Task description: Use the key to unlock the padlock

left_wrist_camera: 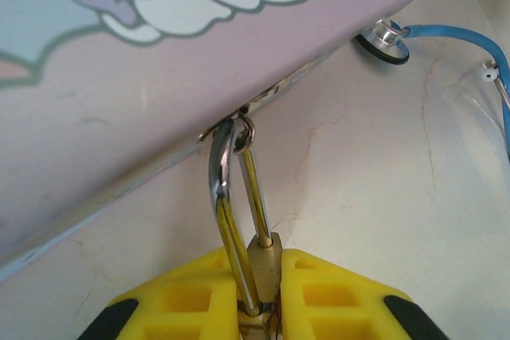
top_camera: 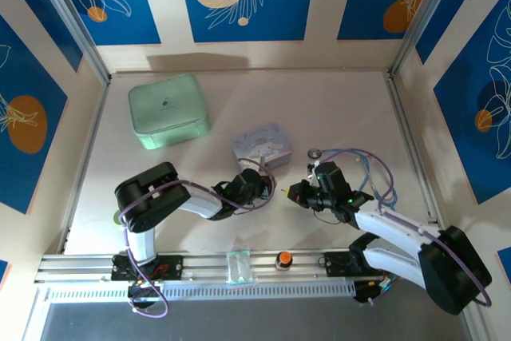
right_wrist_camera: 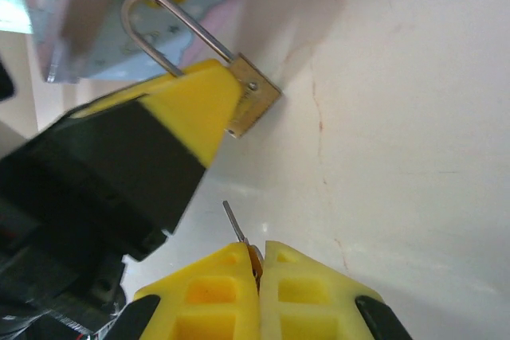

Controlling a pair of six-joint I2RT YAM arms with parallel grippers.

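Observation:
The brass padlock [left_wrist_camera: 269, 254] hangs by its silver shackle [left_wrist_camera: 225, 197] from the latch ring of the pale blue cartoon box [left_wrist_camera: 119, 101]. My left gripper [left_wrist_camera: 267, 296] is part open around the padlock's body, one yellow finger on each side. In the right wrist view the padlock [right_wrist_camera: 256, 99] sticks out past the left finger [right_wrist_camera: 191, 109]. My right gripper [right_wrist_camera: 259, 264] is shut on the key [right_wrist_camera: 234, 223]. The key's thin blade points up and left, a short way below the lock body and apart from it. From above, the left gripper [top_camera: 267, 185] and right gripper [top_camera: 294, 192] face each other in front of the box [top_camera: 262, 145].
A mint green case [top_camera: 168, 111] stands at the back left. A blue tube with a round metal end [left_wrist_camera: 386, 35] lies right of the box. An orange-and-black knob [top_camera: 283, 260] and a clear small block [top_camera: 237, 266] sit on the front rail.

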